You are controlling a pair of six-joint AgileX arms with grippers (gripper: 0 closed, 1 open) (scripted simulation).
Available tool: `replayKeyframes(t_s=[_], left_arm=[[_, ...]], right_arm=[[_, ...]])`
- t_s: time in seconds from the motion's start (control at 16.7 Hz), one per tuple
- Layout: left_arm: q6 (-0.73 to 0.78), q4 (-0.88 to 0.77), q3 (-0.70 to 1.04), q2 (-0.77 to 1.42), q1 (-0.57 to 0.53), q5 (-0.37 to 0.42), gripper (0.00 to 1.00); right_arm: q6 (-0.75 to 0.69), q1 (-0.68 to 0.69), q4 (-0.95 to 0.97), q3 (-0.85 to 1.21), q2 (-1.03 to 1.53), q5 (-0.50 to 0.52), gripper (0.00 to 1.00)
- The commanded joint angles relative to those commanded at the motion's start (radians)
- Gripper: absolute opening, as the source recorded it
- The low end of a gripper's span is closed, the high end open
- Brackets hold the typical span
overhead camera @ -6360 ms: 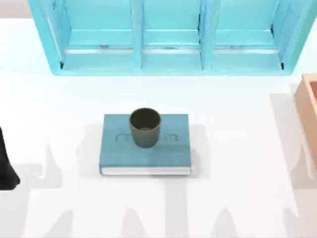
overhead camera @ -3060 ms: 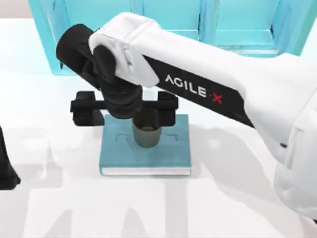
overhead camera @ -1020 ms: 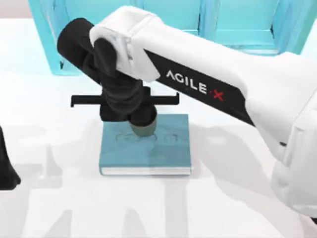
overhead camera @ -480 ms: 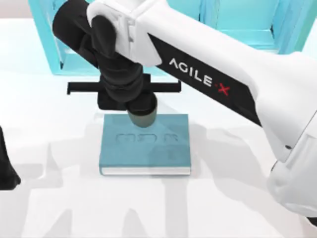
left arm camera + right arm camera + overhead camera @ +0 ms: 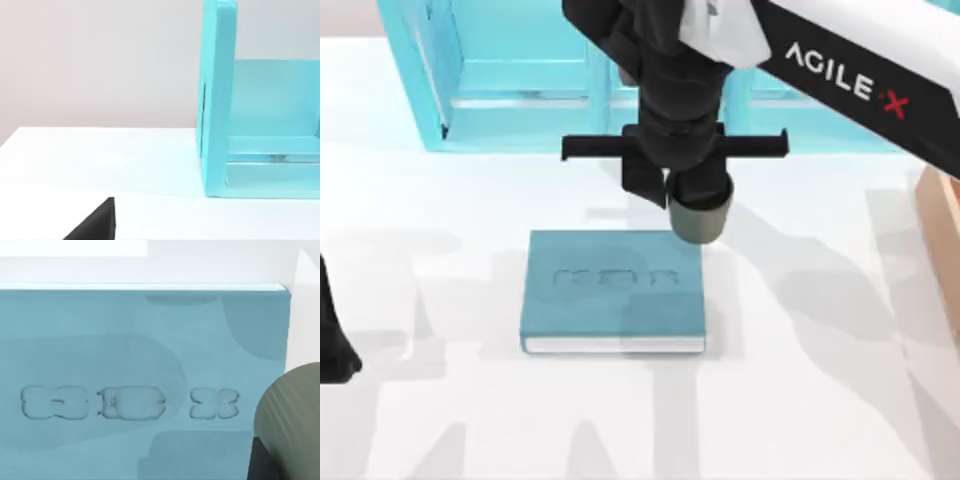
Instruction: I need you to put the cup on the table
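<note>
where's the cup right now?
In the top view the cup hangs in the right gripper, over the far right corner of the teal book, near the turquoise shelf.

Right arm: white AgileX link reaches in from the top view's upper right, black wrist pointing down, right tool (image 5: 698, 205) closed around the small dark olive-brown round cup (image 5: 700, 220), held raised near the far right corner of the teal hardcover book (image 5: 612, 300). Left arm: parked at the top view's left edge, low, where a black part of the left tool (image 5: 332, 335) is visible.
</note>
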Motion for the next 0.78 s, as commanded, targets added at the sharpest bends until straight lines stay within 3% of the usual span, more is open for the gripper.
replayKeyframes(t_s=[0.3, 0.78], left_arm=[[0.0, 0.0, 0.0, 0.0, 0.0, 0.0, 1.0], [0.0, 0.0, 0.0, 0.0, 0.0, 0.0, 1.0]], right_arm=[[-0.121, -0.127, 0.006, -0.207, -0.14, -0.097, 0.0], [-0.133, -0.135, 0.047, -0.258, -0.148, -0.102, 0.0]])
